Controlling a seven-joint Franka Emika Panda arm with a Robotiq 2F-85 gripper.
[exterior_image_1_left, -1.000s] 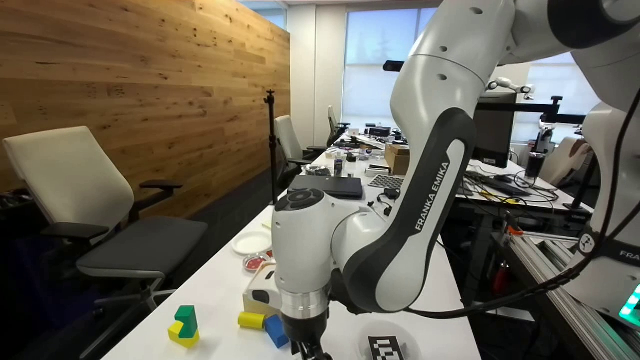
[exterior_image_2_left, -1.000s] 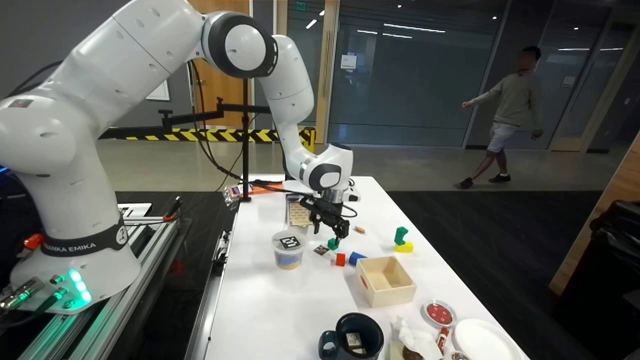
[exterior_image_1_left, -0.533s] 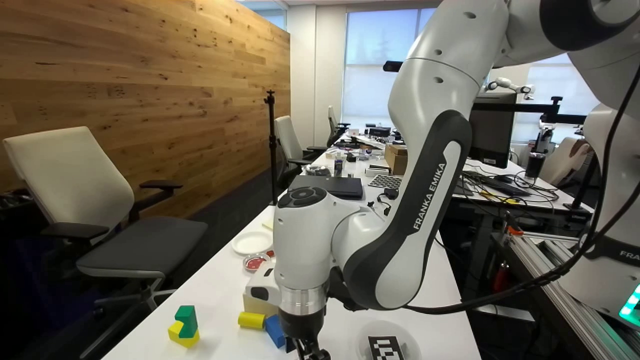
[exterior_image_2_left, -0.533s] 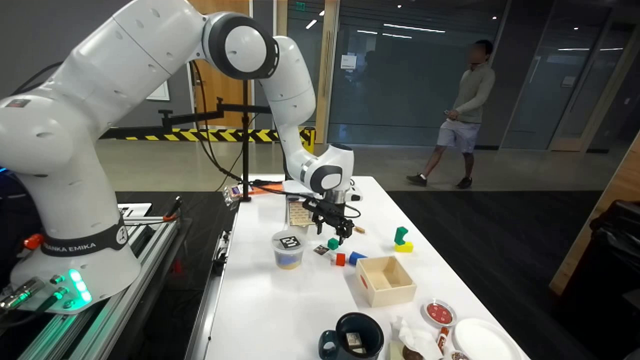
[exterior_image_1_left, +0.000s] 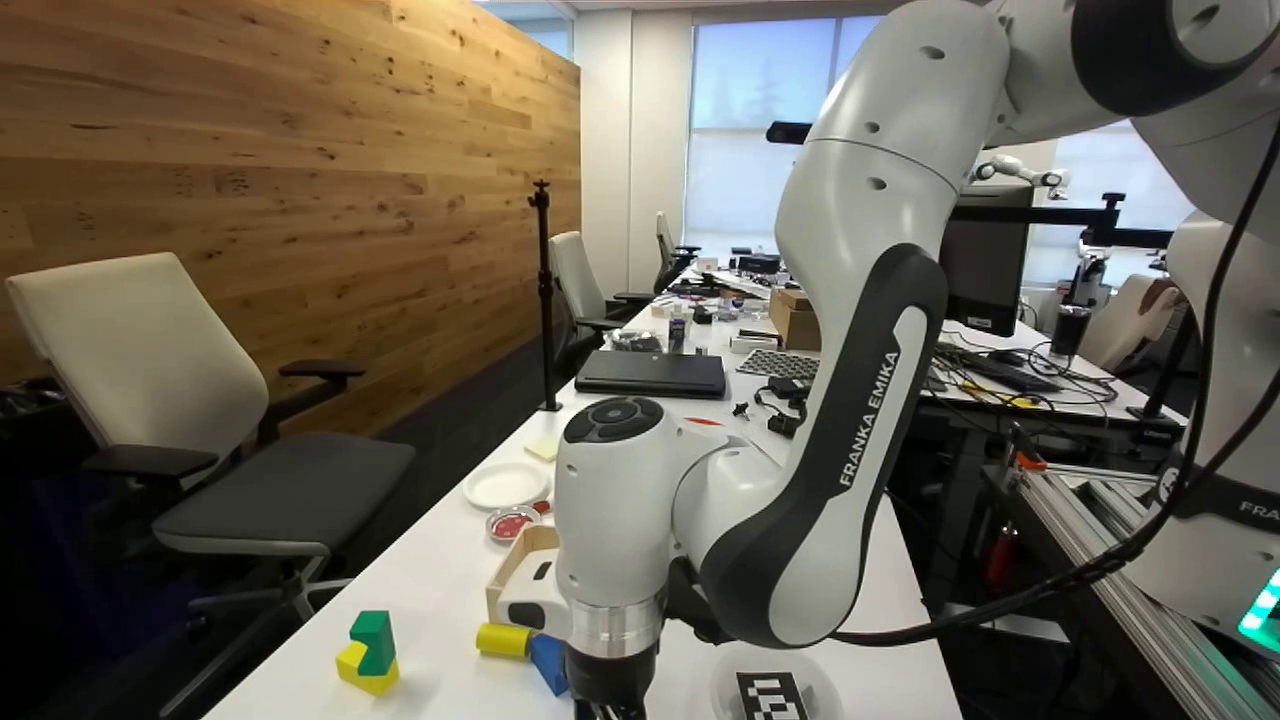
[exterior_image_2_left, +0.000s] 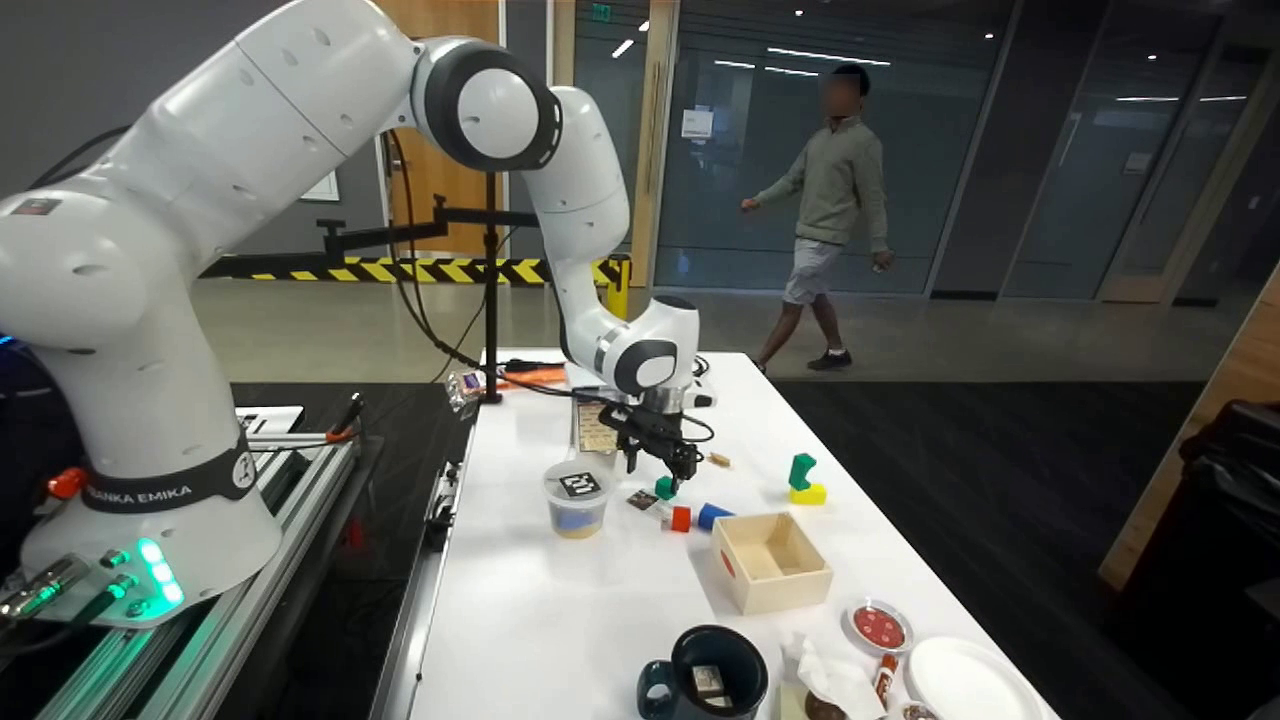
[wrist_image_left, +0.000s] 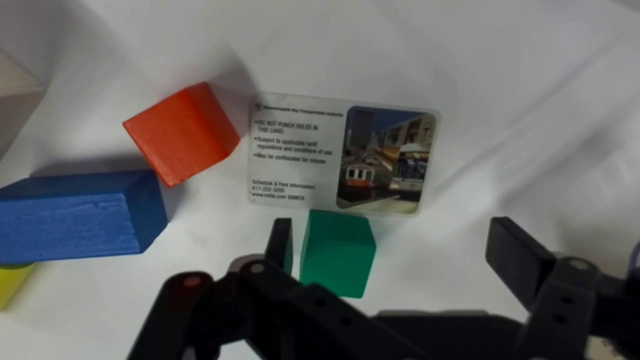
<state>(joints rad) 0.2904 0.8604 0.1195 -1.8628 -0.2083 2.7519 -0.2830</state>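
My gripper (wrist_image_left: 395, 246): near card (wrist_image_left: 297, 150), jaws wide apart, empty. Green cube (wrist_image_left: 338, 256): by card's edge, not yet grasped. Red block (wrist_image_left: 176, 136): just beside card, also ungrasped.

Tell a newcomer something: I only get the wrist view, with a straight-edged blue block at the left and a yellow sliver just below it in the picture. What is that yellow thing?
Observer: In an exterior view it looks to be a yellow cylinder-shaped block, lying on its side.
Visitor: Lovely! Now, the robot's black gripper is wide open, with a cube-shaped green block showing in the gap. What stands past the printed rectangular card next to that block?
Observer: In an exterior view there is a round, see-through plastic tub; the card lies between it and the green block.
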